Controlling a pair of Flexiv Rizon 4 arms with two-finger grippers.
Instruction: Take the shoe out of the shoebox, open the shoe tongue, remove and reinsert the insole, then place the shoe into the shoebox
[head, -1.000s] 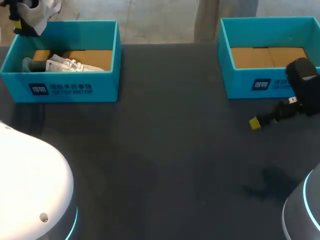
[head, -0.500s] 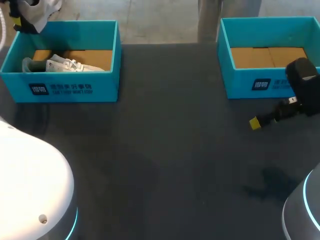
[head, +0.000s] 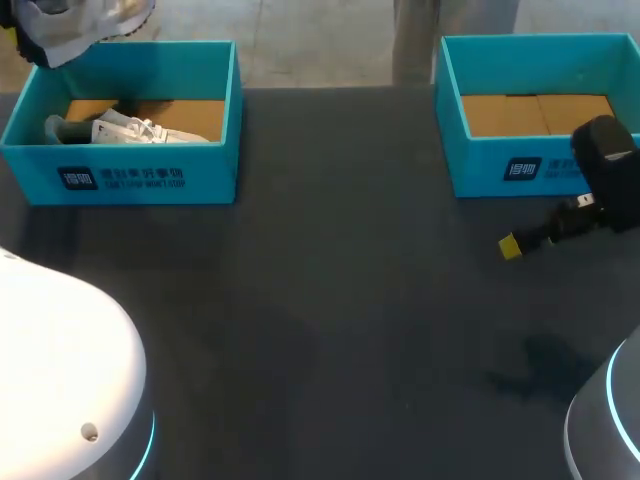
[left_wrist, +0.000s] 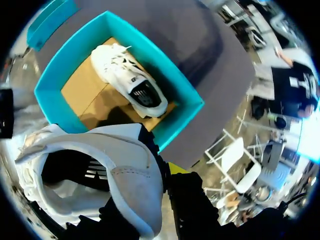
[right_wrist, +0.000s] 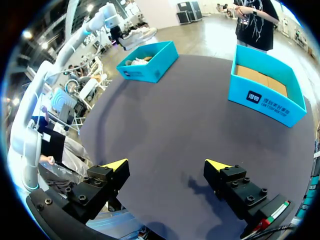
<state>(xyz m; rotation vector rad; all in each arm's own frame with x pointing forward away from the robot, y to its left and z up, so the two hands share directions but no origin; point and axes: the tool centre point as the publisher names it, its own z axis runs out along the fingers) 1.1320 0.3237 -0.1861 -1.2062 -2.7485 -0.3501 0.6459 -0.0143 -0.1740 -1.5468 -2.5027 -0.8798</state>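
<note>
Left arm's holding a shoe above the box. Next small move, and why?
Probably lower the white lace-up sneaker into the left box beside the other shoe: it hangs above the teal cardboard shoebox, and the right gripper hovers open.

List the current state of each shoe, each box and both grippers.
Lifted white fabric shoe: held in the air above the left box, opening towards the wrist camera.
Second white fabric shoe: lying inside the left box.
Left teal cardboard shoebox: open, one shoe inside.
Right teal cardboard shoebox: open, empty.
Left gripper: shut on the lifted shoe.
Right gripper: open, holding nothing.
</note>
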